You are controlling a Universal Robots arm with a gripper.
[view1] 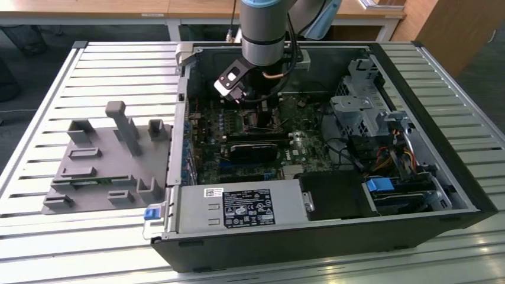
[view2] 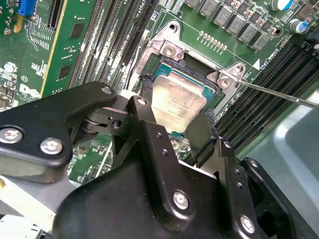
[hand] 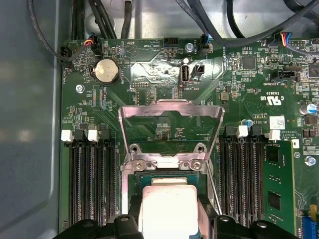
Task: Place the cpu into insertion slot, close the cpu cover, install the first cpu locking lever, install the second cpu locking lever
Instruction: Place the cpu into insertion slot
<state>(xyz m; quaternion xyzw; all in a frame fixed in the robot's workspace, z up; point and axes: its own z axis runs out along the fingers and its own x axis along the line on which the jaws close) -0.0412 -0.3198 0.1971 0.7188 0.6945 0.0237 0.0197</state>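
1. Where the slatted table [view1: 118, 65] shows on the exterior view's left, a grey plastic holder [view1: 103, 165] lies just beside the open computer case [view1: 316, 242].
2. Next, the robot arm [view1: 266, 29] reaches down into the case, over the green board [hand: 239, 84].
3. Its gripper [view2: 177, 117] is closed down narrow. One black finger [view2: 144, 124] presses on each side of the cpu [view2: 179, 99].
4. The cpu is right over the insertion slot [view2: 169, 68]. I cannot tell if it is all the way down.
5. The cpu cover [hand: 169, 104] is flipped open, just past the slot.
6. A thin metal lever [view2: 279, 93] sticks out from the slot's corner.
7. On the exterior view's right stands a silver metal cage [view1: 355, 106].
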